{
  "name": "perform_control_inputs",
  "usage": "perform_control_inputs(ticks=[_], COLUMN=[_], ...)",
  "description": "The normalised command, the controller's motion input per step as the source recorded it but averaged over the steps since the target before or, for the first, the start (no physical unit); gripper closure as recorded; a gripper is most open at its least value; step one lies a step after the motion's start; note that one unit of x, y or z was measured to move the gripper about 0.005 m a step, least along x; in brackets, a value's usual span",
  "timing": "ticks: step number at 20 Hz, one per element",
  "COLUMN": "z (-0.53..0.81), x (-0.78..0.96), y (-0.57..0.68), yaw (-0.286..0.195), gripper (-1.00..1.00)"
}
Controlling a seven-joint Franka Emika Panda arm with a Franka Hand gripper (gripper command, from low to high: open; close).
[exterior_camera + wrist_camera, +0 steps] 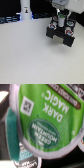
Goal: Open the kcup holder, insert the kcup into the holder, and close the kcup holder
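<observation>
the pod [47,121] is seen clamped between the fingers of the gripper [60,22], held just above the black drawer unit [62,36] at the exterior view's right. its green lid fills the wrist view. the drawer appears pulled open, though its slots are too blurred to be made out. the step in hand is judged to be insertion: the pod should be kept upright, centred over one round slot, lowered straight and released only once seated. one held pod, one drawer unit and one gripper are counted, and one tall white part of a robot arm is seen standing well apart at the back left.
</observation>
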Motion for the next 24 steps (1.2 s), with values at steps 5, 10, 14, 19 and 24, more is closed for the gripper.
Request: perform_control_inputs(ticks=[5,10,14,19,24], z=[0.41,-0.18,-0.16,-0.07,0.20], x=[0.24,0.00,-0.04,0.02,0.00], y=[0.26,0.07,0.03,0.05,0.07], yaw=[0.000,0.029,0.023,0.010,-0.008], gripper=[1.00,1.00,1.00,1.00,1.00])
